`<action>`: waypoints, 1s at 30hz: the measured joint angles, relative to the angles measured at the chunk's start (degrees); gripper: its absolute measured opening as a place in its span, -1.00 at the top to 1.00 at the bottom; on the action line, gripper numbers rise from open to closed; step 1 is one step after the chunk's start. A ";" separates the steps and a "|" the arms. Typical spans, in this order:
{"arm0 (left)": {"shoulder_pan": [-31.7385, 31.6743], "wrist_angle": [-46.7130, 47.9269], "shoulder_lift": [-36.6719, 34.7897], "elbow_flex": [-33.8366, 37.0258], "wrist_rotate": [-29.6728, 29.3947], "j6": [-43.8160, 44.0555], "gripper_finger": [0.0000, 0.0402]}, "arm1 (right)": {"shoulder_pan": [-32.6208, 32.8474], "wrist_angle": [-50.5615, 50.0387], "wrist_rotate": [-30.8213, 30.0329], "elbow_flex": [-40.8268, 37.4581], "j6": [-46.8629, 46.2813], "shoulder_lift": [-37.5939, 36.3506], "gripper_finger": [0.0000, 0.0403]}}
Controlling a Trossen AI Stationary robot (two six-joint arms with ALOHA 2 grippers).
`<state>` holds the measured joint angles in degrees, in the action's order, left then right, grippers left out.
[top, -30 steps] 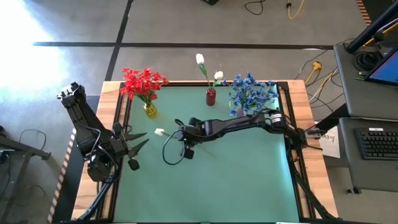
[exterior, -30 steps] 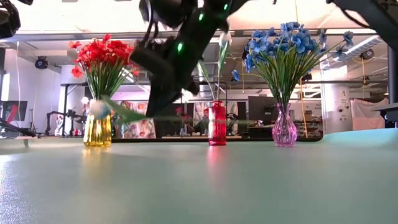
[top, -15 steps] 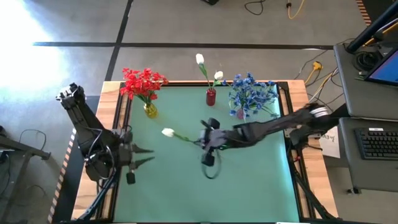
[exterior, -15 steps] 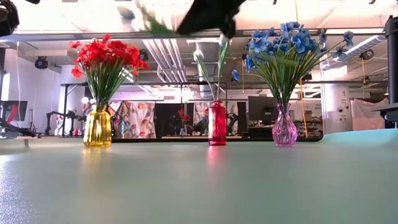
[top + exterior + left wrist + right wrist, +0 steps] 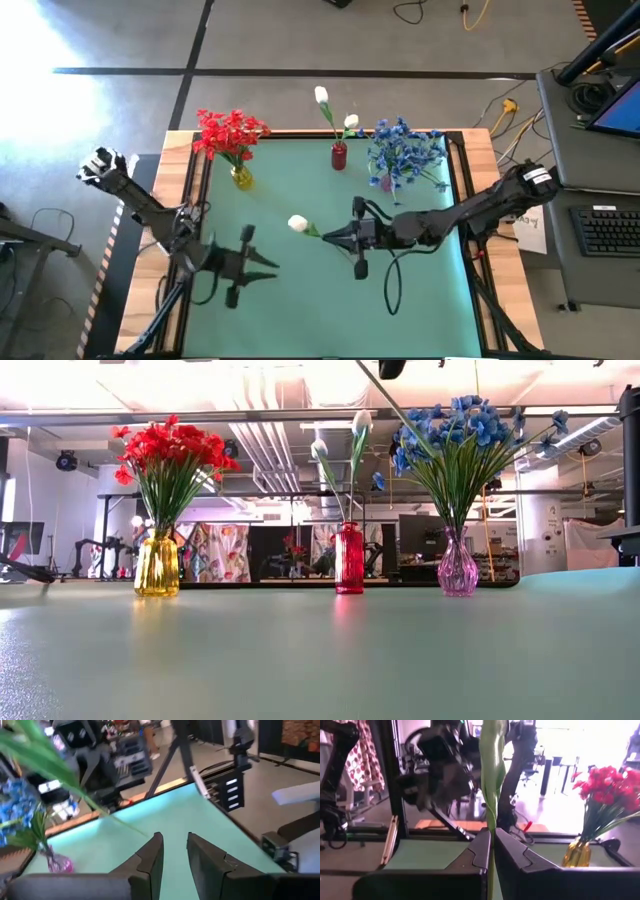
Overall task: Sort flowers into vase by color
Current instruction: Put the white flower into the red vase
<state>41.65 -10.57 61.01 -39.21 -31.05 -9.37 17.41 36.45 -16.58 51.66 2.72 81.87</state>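
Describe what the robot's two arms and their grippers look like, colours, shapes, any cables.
Both arms are slim, jointed and dark, nearly black. The right arm has a white band near its shoulder and a black cable looping below its wrist. Each gripper, left and right, ends in two flat, tapering black fingers with stepped inner faces.

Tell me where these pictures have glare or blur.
High view: bright washed-out floor patch at upper left. Low view: ceiling blown out behind the red flowers. Left wrist view: smeared by motion. Right wrist view: glare at upper right; the left arm is blurred behind the white flower's stem.
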 joint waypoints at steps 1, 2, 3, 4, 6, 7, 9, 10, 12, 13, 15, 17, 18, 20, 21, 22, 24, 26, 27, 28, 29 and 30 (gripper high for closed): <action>-1.50 -0.05 0.39 0.01 0.97 0.55 0.62 | 0.13 0.78 -0.09 -0.34 0.40 0.00 0.94; -2.94 -0.19 0.77 0.01 2.12 0.98 0.62 | 0.19 1.33 -0.15 -0.51 0.79 0.00 0.94; -4.09 -0.50 1.22 0.03 3.50 1.15 0.62 | 0.23 1.86 -0.10 -0.66 1.05 0.00 0.94; -5.33 -1.40 1.64 0.16 5.18 1.21 0.62 | 0.24 2.05 -0.08 -0.77 1.33 0.00 0.94; -7.41 -5.20 2.29 1.11 8.34 0.31 0.62 | 0.24 2.56 0.02 -0.79 1.97 0.00 0.94; -8.38 -8.15 2.53 2.01 9.84 -0.41 0.62 | 0.24 2.97 0.02 -0.79 2.72 0.00 0.94; -10.16 -16.29 2.82 5.12 12.28 -1.61 0.62 | 0.42 4.52 0.05 -0.81 4.49 0.02 0.94; -10.79 -20.58 2.88 7.08 12.59 -1.74 0.62 | 0.48 5.61 0.06 -0.81 5.44 0.17 0.94; -11.89 -28.91 2.89 11.42 12.51 -1.19 0.62 | 0.73 7.32 0.13 -0.81 7.13 0.39 0.94; -12.35 -32.80 2.89 13.46 12.35 -0.40 0.62 | 0.74 7.96 0.25 -0.80 7.48 0.58 0.94; -13.10 -39.93 2.97 16.73 12.09 1.18 0.62 | 0.81 9.29 0.58 -0.75 8.13 0.99 0.94; -13.48 -44.66 3.10 18.86 11.95 2.06 0.62 | 0.75 11.59 0.68 -0.75 8.65 1.83 0.94; -13.57 -45.99 3.25 19.70 11.58 2.11 0.62 | 0.74 12.43 0.66 -0.75 8.90 2.27 0.94; -13.57 -47.18 3.58 20.56 9.48 2.09 0.62 | 0.70 14.09 0.53 -0.73 9.49 3.21 0.94; -13.57 -47.19 3.69 20.71 8.25 2.12 0.62 | 0.68 14.89 0.49 -0.73 9.96 3.64 0.94; -13.58 -47.27 3.90 20.71 7.35 2.14 0.62 | 0.68 15.66 0.50 -0.73 10.19 3.98 0.94; -13.65 -47.38 4.62 20.51 6.46 2.16 0.62 | 0.70 17.91 0.50 -0.68 10.41 4.89 0.94; -13.71 -47.32 5.43 20.01 6.40 2.15 0.62 | 0.70 20.63 0.50 -0.44 10.83 5.92 0.94; -13.79 -47.35 5.90 19.45 6.25 2.14 0.62 | 0.70 21.99 0.50 -0.11 11.17 6.61 0.94; -13.79 -47.45 6.39 19.02 6.25 1.96 0.62 | 0.70 22.75 0.51 0.19 11.59 7.14 0.94; -13.79 -47.41 7.03 18.54 6.09 1.77 0.62 | 0.70 22.99 0.51 0.59 12.02 7.65 0.94; -13.81 -47.39 7.80 17.84 6.05 1.45 0.62 | 0.70 22.97 0.53 1.14 12.47 8.14 0.94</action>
<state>27.83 -57.96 68.81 -21.37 -24.99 -7.93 18.11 59.42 -16.05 52.81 15.20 90.01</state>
